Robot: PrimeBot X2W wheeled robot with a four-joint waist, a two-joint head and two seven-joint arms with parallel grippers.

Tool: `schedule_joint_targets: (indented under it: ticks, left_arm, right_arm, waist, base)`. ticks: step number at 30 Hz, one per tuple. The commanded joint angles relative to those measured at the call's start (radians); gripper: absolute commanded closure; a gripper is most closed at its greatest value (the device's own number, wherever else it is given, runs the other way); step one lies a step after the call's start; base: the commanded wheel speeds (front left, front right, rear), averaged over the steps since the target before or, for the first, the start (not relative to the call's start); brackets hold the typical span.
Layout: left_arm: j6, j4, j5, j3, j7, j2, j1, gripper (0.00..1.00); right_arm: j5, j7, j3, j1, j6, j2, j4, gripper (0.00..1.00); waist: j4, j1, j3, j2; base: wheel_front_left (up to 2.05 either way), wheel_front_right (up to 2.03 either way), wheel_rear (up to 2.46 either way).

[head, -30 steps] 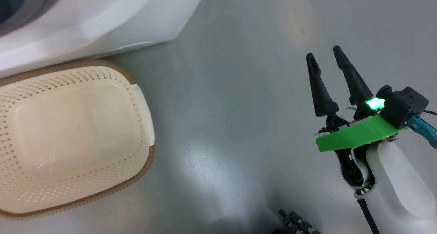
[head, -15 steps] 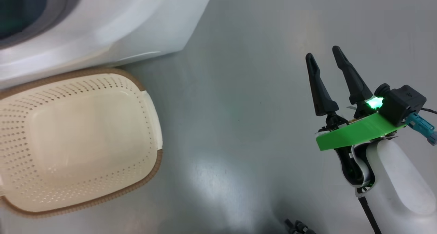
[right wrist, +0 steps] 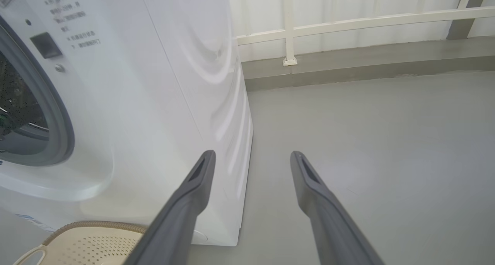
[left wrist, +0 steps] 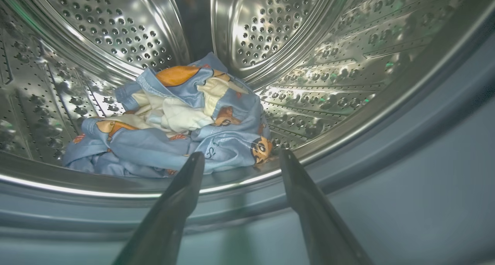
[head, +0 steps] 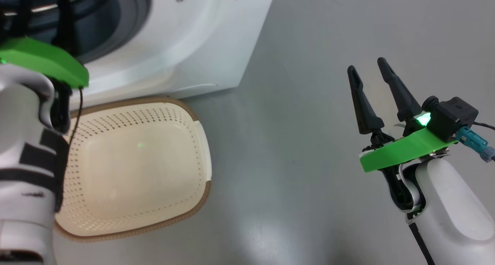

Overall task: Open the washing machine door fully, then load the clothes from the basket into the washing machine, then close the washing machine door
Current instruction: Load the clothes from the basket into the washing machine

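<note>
Starting with the head view, the left tool (head: pixel 43 2) is seen at the upper left of the frame, its two dark fingers spread and pointed into the round opening of the washing machine (head: pixel 185 44). The basket (head: pixel 201 203) stands on the floor (head: pixel 290 141) at the lower left, just beside the machine's front, and no cloth is seen in it. The right tool (head: pixel 366 64) is held at the right of the frame over bare floor, fingers apart with nothing between them.

In the left wrist view, the clothes (left wrist: pixel 174 129) are found as a crumpled heap at the bottom of the steel drum (left wrist: pixel 270 33), left of centre. The left tool (left wrist: pixel 240 154) is released, and its tips lie just short of the fabric. The heap is judged soft, light and limp, so it would sag when lifted. If it had to be moved deeper, a raised fold at the top of the pile would best be pinched. One edge lies close to the drum's lip, so trapping by the door is a risk.

In the right wrist view, the right tool (right wrist: pixel 252 153) is shown released beside the machine's white side. Loading is judged done and closing is left. The door, taken to be rigid and glossy, would be better pushed at its rim than pinched.
</note>
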Motion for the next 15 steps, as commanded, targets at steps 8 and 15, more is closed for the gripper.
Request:
schedule_joint_targets:
  ticks: [8,15]
  left_arm:
    - [-0.005,-0.187,-0.052,-0.012,-0.009,0.054,0.204,0.0]
    - [-0.005,-0.343,-0.025,0.053,-0.009,0.052,0.374,0.0]
  right_arm:
    - [0.02,-0.008,0.019,0.047,0.004,-0.02,0.002,0.0]
    - [0.026,-0.008,0.007,0.08,0.004,-0.029,0.013,0.0]
  waist:
    - [0.065,0.0,-0.148,-0.0001]
    - [0.085,0.0,-0.241,-0.0001]
  base:
    - [0.0,0.0,0.0]
    - [0.0,0.0,0.0]
